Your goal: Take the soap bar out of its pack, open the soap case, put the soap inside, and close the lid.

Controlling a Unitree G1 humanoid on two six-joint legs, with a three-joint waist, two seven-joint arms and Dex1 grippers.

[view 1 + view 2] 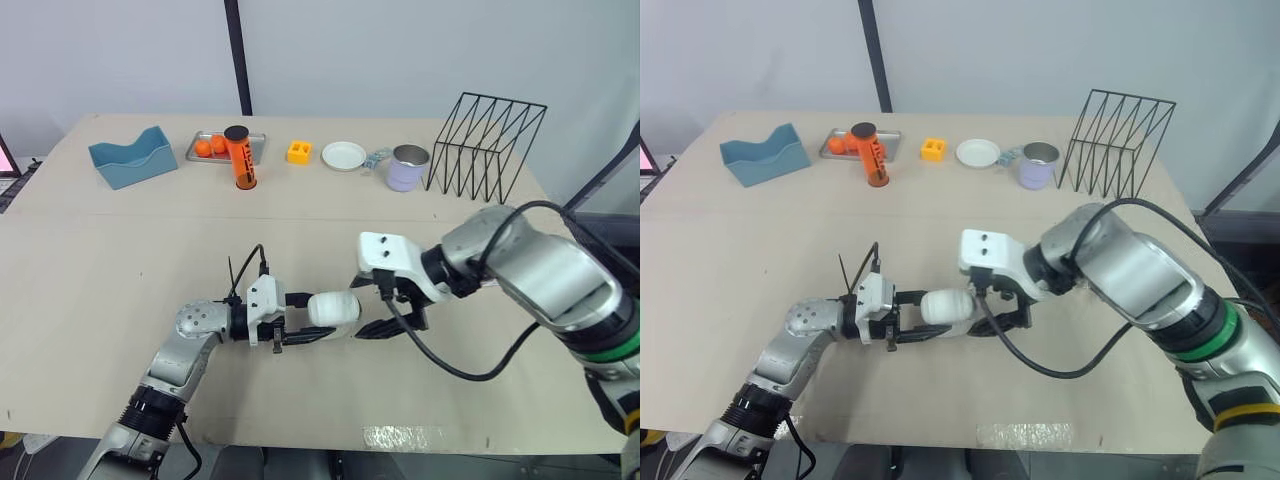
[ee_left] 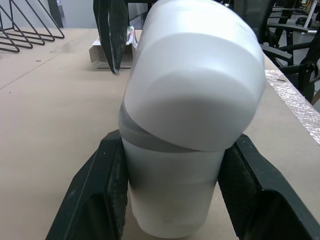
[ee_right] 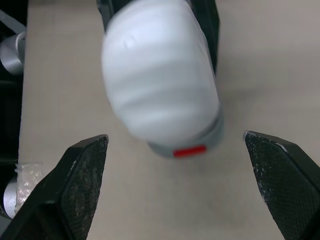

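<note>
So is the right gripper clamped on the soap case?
No, the right gripper stands open, its fingers clear of the soap case that the left gripper holds.

White soap case (image 3: pixel 160 85), grey band and red mark at its near end, tan worktop (image 3: pixel 260 75) behind. Right gripper (image 3: pixel 175 137) spread wide, black fingers (image 3: pixel 82 175) either side, not touching it.
</note>
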